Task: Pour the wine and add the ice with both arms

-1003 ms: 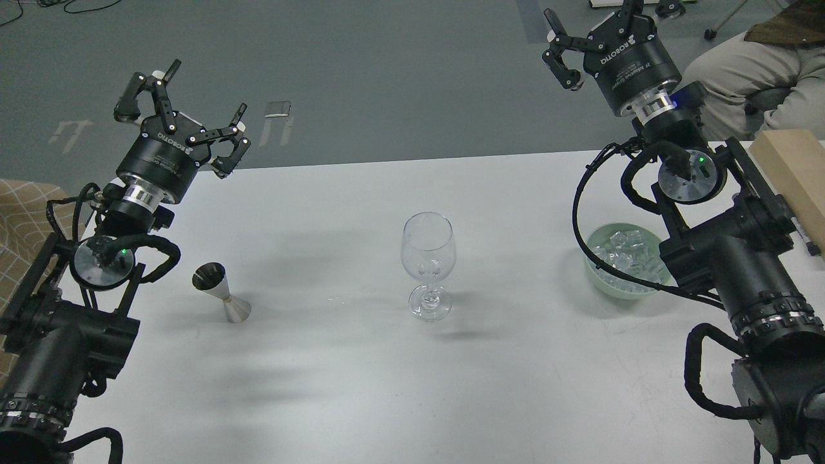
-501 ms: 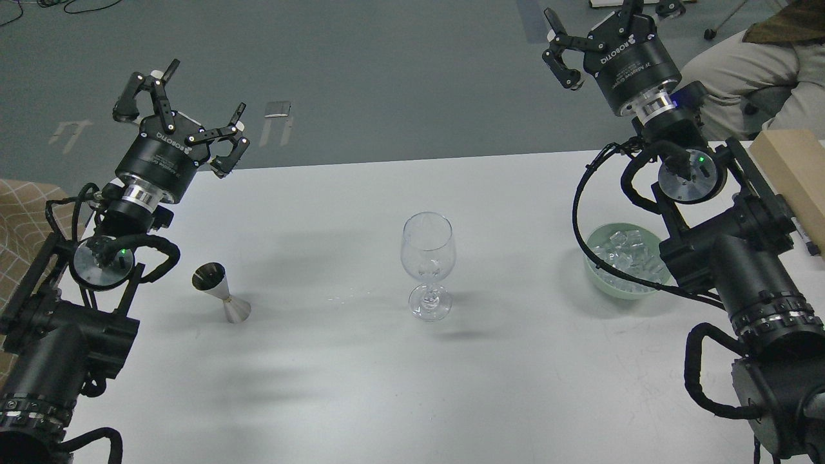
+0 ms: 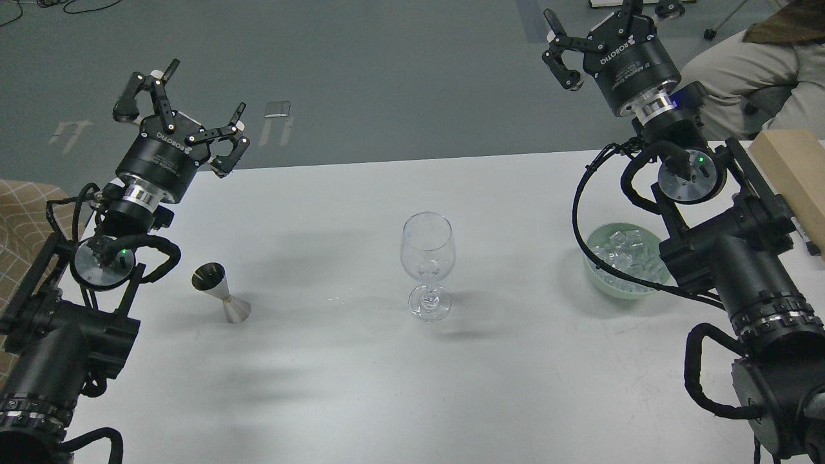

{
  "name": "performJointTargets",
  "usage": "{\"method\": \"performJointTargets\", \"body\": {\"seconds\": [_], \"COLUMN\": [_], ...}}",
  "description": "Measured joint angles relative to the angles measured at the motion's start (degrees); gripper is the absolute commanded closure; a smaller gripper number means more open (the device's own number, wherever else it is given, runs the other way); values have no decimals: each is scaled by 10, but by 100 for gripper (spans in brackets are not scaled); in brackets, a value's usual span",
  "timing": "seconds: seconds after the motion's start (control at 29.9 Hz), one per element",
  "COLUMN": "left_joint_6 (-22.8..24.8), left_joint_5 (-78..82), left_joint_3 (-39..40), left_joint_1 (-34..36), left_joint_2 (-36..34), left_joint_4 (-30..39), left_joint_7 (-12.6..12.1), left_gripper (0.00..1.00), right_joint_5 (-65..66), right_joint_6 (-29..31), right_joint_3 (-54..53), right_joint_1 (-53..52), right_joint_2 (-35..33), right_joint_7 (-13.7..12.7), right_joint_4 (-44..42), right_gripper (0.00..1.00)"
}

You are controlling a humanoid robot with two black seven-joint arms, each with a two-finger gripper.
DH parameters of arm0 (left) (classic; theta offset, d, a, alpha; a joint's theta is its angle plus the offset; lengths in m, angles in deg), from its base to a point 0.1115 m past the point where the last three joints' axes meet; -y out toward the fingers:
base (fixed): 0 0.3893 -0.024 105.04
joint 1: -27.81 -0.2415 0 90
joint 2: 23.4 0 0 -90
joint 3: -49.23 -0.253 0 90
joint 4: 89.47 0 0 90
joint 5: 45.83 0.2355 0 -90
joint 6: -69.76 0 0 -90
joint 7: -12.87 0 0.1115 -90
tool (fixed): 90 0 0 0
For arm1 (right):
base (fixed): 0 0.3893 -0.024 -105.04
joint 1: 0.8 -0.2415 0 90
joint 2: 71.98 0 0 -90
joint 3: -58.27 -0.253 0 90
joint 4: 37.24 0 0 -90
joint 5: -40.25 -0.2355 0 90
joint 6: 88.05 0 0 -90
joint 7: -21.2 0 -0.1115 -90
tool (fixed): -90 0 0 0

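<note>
Two grippers are raised over the far edge of the white table [image 3: 361, 386], and nothing is held in either. The left gripper [image 3: 184, 103] is seen with its fingers spread wide and empty, touching nothing; below it and nearer the robot, a small metal jigger [image 3: 222, 293] stands upright, presumably set within that arm's reach so that the wine can be poured from it. Whether any wine is in the jigger cannot be told. Well to the right of that gripper, about midway between the two arms, a clear wine glass [image 3: 428, 264] stands upright, a placement that lets it be reached from either side; it looks empty. Further right, a pale green bowl [image 3: 596, 278] heaped with the ice [image 3: 622, 258] is partly hidden by the right arm, below the right gripper [image 3: 593, 35]. That gripper is likewise parted and unloaded. Neither pouring nor adding ice appears to have been begun.
</note>
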Motion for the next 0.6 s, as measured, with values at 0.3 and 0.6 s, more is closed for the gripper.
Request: {"method": "performJointTargets", "body": {"seconds": [0.3,0.6], "left_joint_6": [0,0], "left_joint_5": [12,12], "left_joint_3": [-3,-3], "left_joint_1": [-2,-1], "left_joint_2": [-3,-12], "left_joint_4": [0,2], "left_joint_7": [0,-3], "left_gripper": [2,2], "right_joint_5": [0,-1], "right_joint_6": [0,0], "right_joint_3": [0,-1], "right_joint_1": [0,0], "right_joint_2": [0,0], "right_joint_7": [0,0], "right_joint_4": [1,1], "right_gripper": [0,0]}}
